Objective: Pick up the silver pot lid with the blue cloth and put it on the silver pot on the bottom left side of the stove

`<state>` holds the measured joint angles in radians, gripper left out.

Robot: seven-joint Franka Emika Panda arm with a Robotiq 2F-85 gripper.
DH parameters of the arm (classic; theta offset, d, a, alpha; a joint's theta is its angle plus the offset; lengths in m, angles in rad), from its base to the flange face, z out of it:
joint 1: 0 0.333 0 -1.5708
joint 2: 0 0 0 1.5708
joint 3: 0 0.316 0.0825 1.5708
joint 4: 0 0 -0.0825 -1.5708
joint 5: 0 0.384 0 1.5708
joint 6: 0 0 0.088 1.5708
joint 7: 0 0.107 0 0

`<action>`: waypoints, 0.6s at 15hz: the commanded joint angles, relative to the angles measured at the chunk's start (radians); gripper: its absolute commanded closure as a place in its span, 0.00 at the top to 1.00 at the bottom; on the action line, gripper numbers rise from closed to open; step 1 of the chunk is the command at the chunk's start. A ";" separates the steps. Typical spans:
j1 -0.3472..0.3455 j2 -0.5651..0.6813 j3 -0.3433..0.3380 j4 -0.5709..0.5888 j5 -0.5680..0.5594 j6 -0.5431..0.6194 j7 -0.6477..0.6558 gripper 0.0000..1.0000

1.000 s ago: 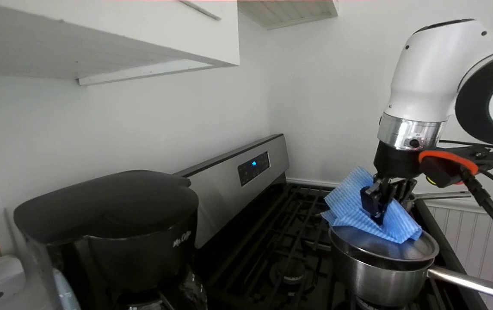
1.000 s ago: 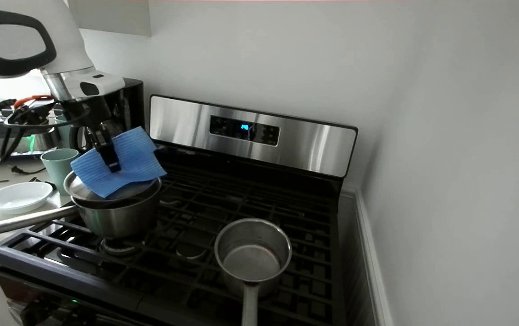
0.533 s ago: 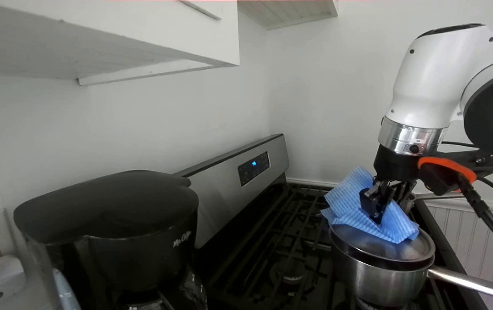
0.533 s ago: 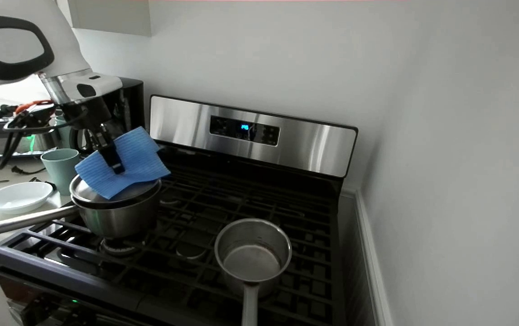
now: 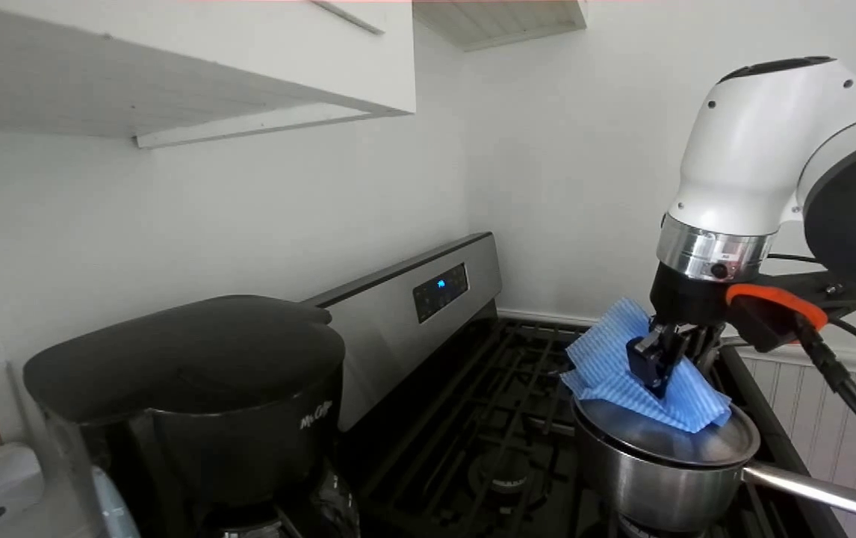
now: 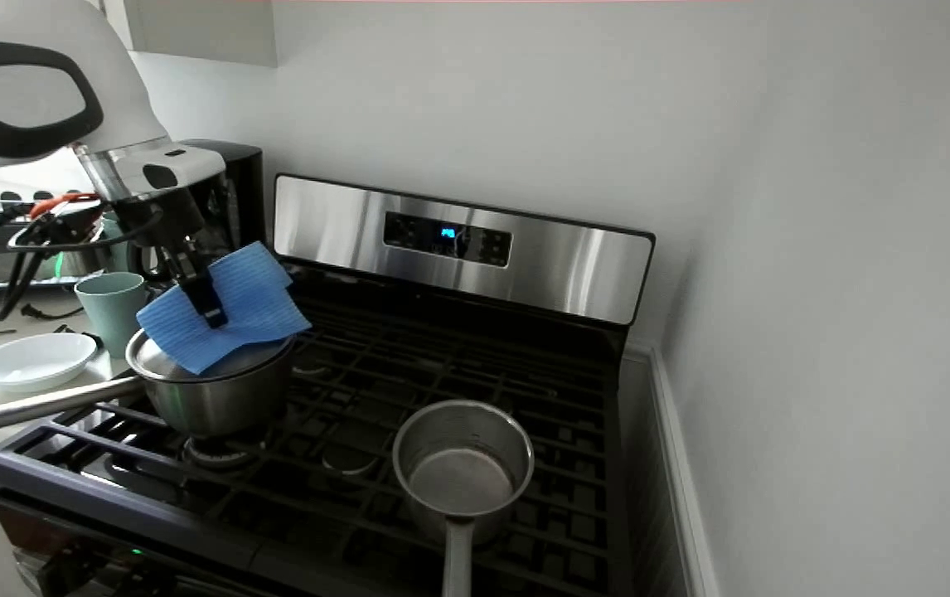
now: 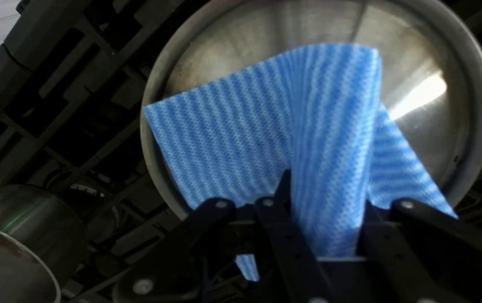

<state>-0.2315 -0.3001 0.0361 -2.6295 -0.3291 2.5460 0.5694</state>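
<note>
The light-blue cloth point(image 5: 607, 355) drapes over the silver pot lid point(image 5: 723, 441); both also show in an exterior view, the cloth point(image 6: 255, 290) above the lid point(image 6: 152, 358). My gripper point(image 5: 656, 385) is shut on the cloth from above; the cloth hides the lid's knob. The lid lies over the silver pot point(image 5: 667, 493), roughly level; a thin dark line shows between lid and rim, so I cannot tell if it is fully seated. In the wrist view the cloth point(image 7: 232, 134) bunches between the fingers point(image 7: 327, 202) over the lid point(image 7: 426, 105). The pot stands on the stove point(image 6: 342, 414).
A smaller long-handled pot point(image 6: 467, 473) stands on the stove. A black coffee maker point(image 5: 189, 373) is beside the stove. A green cup point(image 6: 110, 311) and white bowl point(image 6: 34, 365) stand on the counter near the pot. A white cabinet point(image 5: 211, 82) hangs overhead.
My gripper has come down with the cloth and lid. The gap between lid and pot rim has shrunk to a thin line. The pot has not moved.
</note>
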 commanded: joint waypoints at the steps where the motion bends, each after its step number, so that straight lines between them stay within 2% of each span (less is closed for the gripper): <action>1: -0.011 0.004 0.018 -0.021 -0.021 0.037 0.041 0.03; 9: -0.017 0.009 0.020 -0.027 -0.028 0.079 0.069 0.03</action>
<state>-0.2317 -0.2885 0.0395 -2.6422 -0.3292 2.5817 0.5958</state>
